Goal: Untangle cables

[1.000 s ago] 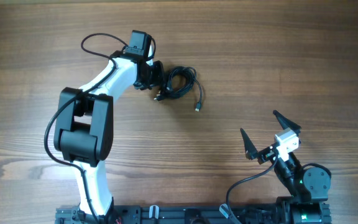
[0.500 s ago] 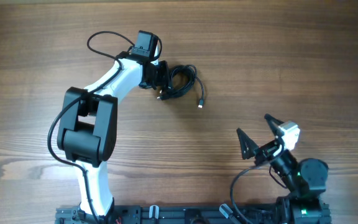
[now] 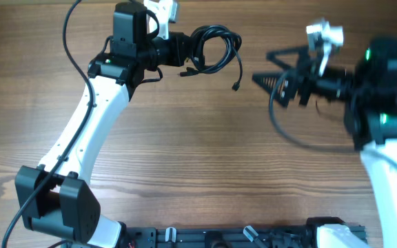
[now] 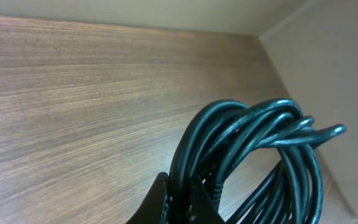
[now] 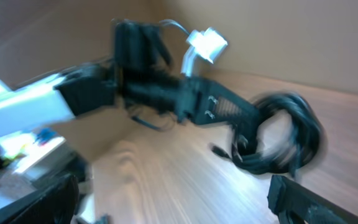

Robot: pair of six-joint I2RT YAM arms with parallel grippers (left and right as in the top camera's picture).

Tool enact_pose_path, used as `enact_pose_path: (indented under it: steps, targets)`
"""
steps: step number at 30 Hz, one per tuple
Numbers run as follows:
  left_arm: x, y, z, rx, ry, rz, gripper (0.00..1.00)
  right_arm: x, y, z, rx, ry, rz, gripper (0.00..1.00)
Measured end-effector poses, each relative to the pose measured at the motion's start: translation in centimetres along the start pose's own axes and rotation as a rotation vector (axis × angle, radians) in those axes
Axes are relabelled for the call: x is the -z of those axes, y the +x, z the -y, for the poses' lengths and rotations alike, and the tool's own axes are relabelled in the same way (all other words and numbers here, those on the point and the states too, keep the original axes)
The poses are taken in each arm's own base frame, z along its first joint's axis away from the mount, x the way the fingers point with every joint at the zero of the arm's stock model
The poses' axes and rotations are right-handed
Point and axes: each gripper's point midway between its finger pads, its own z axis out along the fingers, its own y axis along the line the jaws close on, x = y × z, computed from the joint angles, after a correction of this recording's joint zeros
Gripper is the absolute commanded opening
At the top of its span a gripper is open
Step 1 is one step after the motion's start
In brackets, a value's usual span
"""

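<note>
Presently, the left gripper (image 3: 183,54) is clamped shut on a coiled bundle of thin black cables (image 3: 216,49). It grips the bundle at the coil's left edge, near the far side of the brown wood-grain table (image 3: 185,151). In the left wrist view, the two dark fingers (image 4: 166,202) pinch several glossy strands together, and the loops of the cables (image 4: 253,155) fan out up and to the right of them. The bundle appears to hang clear of the tabletop, though contact underneath cannot be confirmed. One loose end with a small plug connector (image 3: 235,87) trails from the right side of the coil.

The right gripper (image 3: 262,65) stands wide open and holds nothing. Its fingers point towards the coil from the right and sit near it but apart. The right wrist view is blurred. It shows the open right gripper (image 5: 173,180) facing the left arm and the dark bundle (image 5: 284,137).
</note>
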Motion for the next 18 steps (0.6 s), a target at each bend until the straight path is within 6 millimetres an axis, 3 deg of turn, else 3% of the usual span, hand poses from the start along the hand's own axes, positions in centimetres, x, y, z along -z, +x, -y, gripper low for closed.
enact_pose_path:
  steps: [3, 6, 11, 14, 16, 18]
  targets:
    - [0.0, -0.5, 0.2, 0.107, 0.011, 0.020, 0.04, -1.5, -2.4, 0.7, -0.004, -0.165, -0.016, 1.00]
    - [0.0, -0.5, 0.2, 0.177, 0.011, 0.017, 0.04, -2.6, -2.1, 2.5, -0.105, -0.237, -0.044, 1.00]
    - [0.0, 0.0, 0.0, 0.260, 0.001, -0.001, 0.04, -3.5, -1.4, 1.0, -0.141, -0.378, -0.113, 1.00]
    - [0.0, 0.1, 0.0, 0.313, -0.004, -0.004, 0.04, -4.8, -0.8, 1.9, -0.291, -0.307, -0.122, 1.00]
    - [0.0, 0.4, -0.1, 0.333, -0.009, -0.014, 0.04, -6.1, 0.9, 4.0, -0.446, -0.163, -0.136, 1.00]
    - [0.0, 0.4, -0.3, 0.341, -0.017, -0.012, 0.04, -6.5, 4.3, 7.5, -0.573, 0.088, -0.173, 1.00]
